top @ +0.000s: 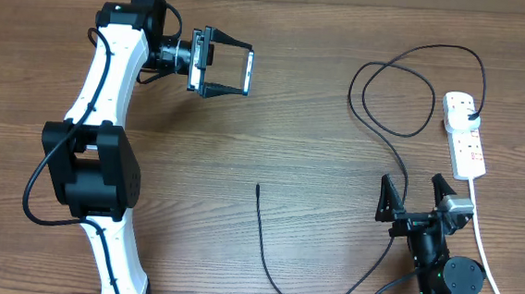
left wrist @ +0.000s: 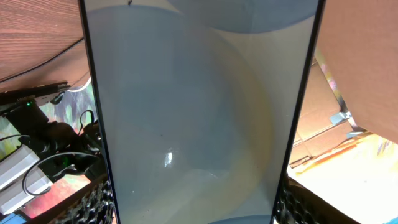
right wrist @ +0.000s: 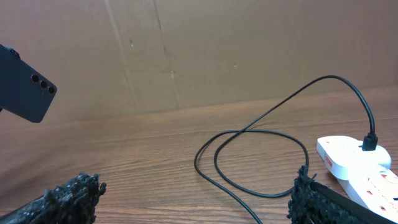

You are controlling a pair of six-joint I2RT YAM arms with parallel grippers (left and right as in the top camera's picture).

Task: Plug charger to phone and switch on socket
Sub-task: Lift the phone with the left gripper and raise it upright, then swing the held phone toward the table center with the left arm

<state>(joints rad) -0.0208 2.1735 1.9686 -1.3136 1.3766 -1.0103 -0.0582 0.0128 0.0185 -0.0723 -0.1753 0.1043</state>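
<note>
My left gripper [top: 248,69] is shut on the phone [top: 247,79] and holds it on edge above the table, a little left of centre. In the left wrist view the phone's pale screen [left wrist: 199,112] fills the frame between the fingers [left wrist: 99,202]. In the right wrist view its dark back [right wrist: 25,84] hangs at upper left. The charger's cable [top: 265,240] loops across the table, with its plug tip [top: 258,187] lying free at centre. Its black plug [top: 469,115] sits in the white socket [top: 464,133] at far right. My right gripper [top: 416,197] stands open by the cable, empty.
The socket's thick white cord [top: 483,246] runs down the right side past my right arm. Loops of the black cable [right wrist: 261,130] lie just ahead of the right gripper [right wrist: 191,198], with the socket [right wrist: 354,158] to its right. A cardboard wall [right wrist: 217,50] backs the table.
</note>
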